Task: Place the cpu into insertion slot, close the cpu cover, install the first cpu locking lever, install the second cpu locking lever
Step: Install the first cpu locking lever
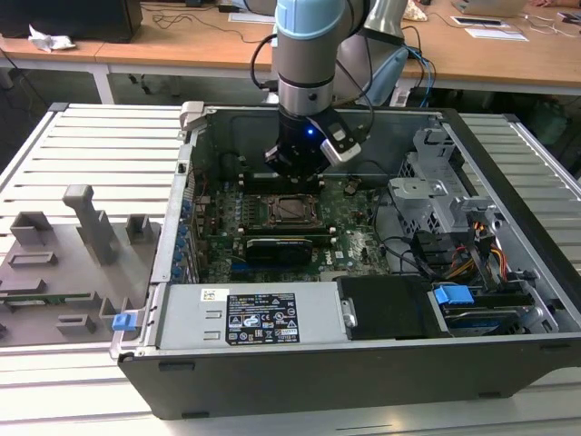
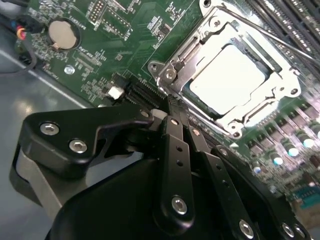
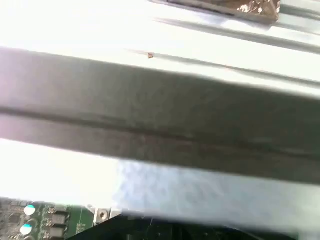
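second wrist view shows the cpu (image 2: pixel 231 80) seated in the insertion slot (image 2: pixel 197 102), with the cpu cover (image 2: pixel 252 117) lying flat around it as a silver frame on the green motherboard (image 2: pixel 100 45). the gripper (image 2: pixel 170 117) sits just beside the socket's corner, its black fingers (image 2: pixel 175 140) drawn together and clasping nothing. exterior view places the gripper (image 1: pixel 295 173) inside the open computer case (image 1: pixel 508 209), just behind the socket, behind the long black expansion card (image 1: pixel 286 245).
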`<state>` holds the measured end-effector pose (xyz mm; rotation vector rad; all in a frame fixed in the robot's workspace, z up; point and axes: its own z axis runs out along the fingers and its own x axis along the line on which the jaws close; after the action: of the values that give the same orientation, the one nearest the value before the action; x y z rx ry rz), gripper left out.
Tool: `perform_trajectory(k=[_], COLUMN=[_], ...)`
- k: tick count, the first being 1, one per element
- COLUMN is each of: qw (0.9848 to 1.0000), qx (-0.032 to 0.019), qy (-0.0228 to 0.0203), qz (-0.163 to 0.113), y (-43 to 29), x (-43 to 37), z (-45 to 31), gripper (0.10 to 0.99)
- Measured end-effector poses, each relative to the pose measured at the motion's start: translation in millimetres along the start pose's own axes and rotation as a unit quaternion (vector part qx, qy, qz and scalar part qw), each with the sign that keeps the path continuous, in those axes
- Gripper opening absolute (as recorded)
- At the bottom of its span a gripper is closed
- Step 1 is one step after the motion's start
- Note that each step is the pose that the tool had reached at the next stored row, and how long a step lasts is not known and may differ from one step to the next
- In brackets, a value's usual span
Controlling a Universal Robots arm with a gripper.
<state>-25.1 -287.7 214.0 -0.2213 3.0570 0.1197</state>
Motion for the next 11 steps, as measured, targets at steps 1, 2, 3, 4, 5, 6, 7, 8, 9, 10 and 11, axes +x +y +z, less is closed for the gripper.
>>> perform_trajectory(k=[1,2,3,4,5,6,7,8,9,10,11], qw=[1.0,1.0,1.0,1.0,1.0,1.0,1.0,1.0,1.0,1.0,1.0], qx=[0.0002,0.0001,0.0003,0.0002,0.0002,0.0003,0.0002,0.0003,0.0002,0.0002,0.0002], qy=[0.0,0.0,0.0,0.0,0.0,0.0,0.0,0.0,0.0,0.0,0.0001], qz=[0.0,0.0,0.0,0.0,0.0,0.0,0.0,0.0,0.0,0.0,0.0], y=[0.1,-0.2,-1.1,-2.0,-2.4,-3.0,-3.7,-4.3,-5.0,-5.5,-5.9], x=[-0.1,0.0,0.1,0.2,0.3,0.4,0.5,0.6,0.7,0.7,0.8], z=[-0.6,-0.5,-0.7,-0.8,-0.8,-0.8,-0.9,-1.0,-1.0,-1.0,-1.1], gripper=[0.106,0.106,0.106,0.106,0.106,0.106,0.106,0.106,0.106,0.106,0.106])
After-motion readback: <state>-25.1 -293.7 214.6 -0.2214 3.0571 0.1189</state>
